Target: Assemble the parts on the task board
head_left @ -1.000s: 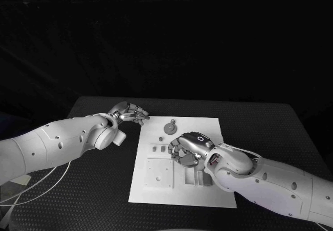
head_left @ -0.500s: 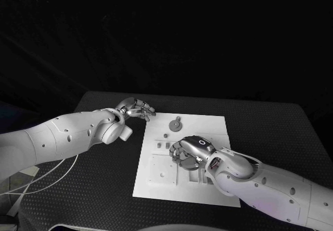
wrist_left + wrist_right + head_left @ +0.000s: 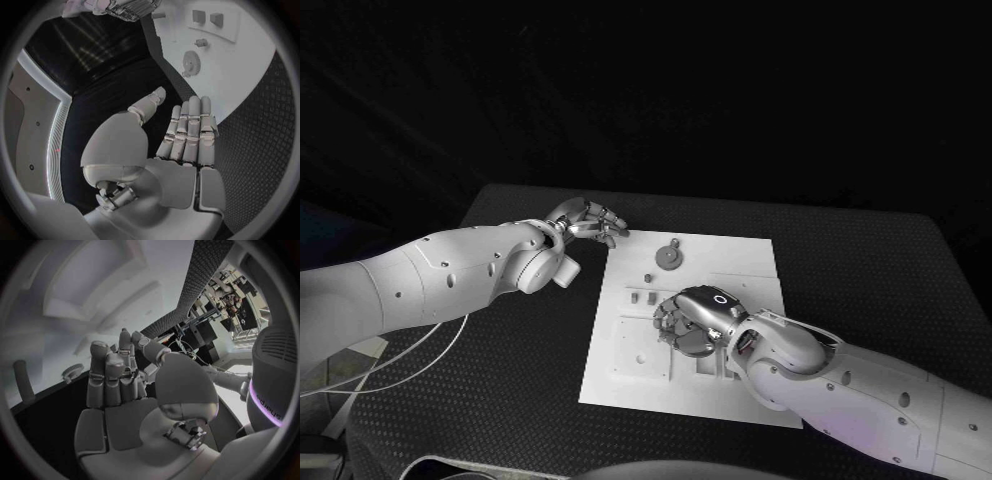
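I see the task board [image 3: 733, 260] lying flat in the middle of the black table [image 3: 877, 260], its long side running away from me. Near its far edge sits a round gear [image 3: 669, 257], grey here, with a small stub just beyond it. Below the gear, toward the board's left edge, a few small parts [image 3: 638, 297] stand in a short row, and a square recessed plate [image 3: 635, 355] takes up the near left corner.

My right hand [image 3: 692, 318] is over the board's middle, palm down, fingers curled in toward the surface. From the right wrist view the fingers [image 3: 112, 371] lie close together with nothing visible between them, though I cannot be sure whether the tips touch a part underneath.

My left hand [image 3: 584, 221] is off the board, over the table just beside the board's far left corner. In the left wrist view its fingers [image 3: 187, 130] are straight and side by side, thumb apart, holding nothing.
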Tool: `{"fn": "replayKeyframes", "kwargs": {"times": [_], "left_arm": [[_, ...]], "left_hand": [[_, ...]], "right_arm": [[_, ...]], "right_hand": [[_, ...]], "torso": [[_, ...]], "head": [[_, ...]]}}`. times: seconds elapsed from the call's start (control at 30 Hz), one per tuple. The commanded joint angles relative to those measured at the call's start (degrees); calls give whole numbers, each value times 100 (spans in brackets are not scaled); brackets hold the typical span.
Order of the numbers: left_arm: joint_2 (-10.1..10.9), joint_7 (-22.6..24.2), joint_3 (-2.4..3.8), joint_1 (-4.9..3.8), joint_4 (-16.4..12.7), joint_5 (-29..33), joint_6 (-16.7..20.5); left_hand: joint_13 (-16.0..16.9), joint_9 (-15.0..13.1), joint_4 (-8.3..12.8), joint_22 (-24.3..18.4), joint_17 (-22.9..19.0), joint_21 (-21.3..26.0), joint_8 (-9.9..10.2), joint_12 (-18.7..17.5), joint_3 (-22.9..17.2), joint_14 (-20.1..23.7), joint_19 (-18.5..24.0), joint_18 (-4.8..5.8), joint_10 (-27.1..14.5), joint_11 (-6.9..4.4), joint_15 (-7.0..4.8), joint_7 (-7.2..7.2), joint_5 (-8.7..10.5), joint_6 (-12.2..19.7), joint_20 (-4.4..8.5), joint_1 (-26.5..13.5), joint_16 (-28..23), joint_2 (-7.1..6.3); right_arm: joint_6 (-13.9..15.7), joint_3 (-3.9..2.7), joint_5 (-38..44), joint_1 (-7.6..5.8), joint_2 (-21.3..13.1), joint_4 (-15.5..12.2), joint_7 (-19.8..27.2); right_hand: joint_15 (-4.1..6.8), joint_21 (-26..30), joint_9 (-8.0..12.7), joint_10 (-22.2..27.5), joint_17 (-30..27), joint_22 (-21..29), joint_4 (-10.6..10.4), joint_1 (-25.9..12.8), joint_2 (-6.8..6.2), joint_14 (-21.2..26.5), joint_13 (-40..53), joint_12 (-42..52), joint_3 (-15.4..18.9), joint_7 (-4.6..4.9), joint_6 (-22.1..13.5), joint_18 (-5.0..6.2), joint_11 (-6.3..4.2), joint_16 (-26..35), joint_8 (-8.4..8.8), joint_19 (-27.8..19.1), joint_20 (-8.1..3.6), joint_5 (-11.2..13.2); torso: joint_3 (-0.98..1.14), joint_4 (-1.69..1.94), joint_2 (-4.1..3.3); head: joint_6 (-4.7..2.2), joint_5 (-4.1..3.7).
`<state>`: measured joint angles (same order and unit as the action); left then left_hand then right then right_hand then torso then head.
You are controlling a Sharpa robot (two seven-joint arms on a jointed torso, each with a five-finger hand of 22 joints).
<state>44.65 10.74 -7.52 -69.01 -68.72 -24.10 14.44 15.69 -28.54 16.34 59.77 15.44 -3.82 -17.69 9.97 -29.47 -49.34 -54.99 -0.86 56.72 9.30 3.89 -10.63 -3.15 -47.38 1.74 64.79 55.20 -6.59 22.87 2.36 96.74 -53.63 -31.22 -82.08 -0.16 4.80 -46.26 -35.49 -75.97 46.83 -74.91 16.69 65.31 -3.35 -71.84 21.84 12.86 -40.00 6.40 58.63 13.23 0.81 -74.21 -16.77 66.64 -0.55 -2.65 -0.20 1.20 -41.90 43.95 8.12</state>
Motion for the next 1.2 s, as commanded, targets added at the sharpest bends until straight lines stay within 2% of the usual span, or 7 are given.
{"fn": "replayKeyframes", "kwargs": {"times": [0.03,0.73,1.2], "left_arm": [[-7,33,5,-6,-22,9,-42],[-2,26,5,-6,-24,4,-45],[11,22,5,-7,-30,3,-44]], "left_hand": [[-8,7,-4,-7,9,-20,-5,25,29,-37,-39,-8,-40,12,5,-22,15,14,-7,-20,-35,22],[-18,7,-4,-12,20,-20,-5,35,30,-39,-42,-6,-42,12,4,-23,15,15,-6,-19,-42,21],[-25,8,-7,-15,27,-19,-3,41,31,-41,-44,-5,-44,12,4,-24,15,19,-5,-23,-46,21]], "right_arm": [[-99,7,1,31,35,24,8],[-121,35,85,93,186,221,-89],[-598,97,140,93,184,329,-263]], "right_hand": [[37,15,-150,21,8,-50,6,4,32,20,3,-35,-29,6,25,177,34,22,-13,-21,-39,-24],[36,22,-162,24,10,-47,8,2,39,20,14,-42,-30,8,18,177,36,30,-13,-23,-38,-24],[31,31,-170,36,12,-45,8,-8,51,26,22,-54,-30,12,4,177,41,39,-8,-32,-34,-24]], "torso": [[-2,-3,-4],[-2,-3,2],[-1,-6,3]], "head": [[16,12],[62,45],[78,56]]}}
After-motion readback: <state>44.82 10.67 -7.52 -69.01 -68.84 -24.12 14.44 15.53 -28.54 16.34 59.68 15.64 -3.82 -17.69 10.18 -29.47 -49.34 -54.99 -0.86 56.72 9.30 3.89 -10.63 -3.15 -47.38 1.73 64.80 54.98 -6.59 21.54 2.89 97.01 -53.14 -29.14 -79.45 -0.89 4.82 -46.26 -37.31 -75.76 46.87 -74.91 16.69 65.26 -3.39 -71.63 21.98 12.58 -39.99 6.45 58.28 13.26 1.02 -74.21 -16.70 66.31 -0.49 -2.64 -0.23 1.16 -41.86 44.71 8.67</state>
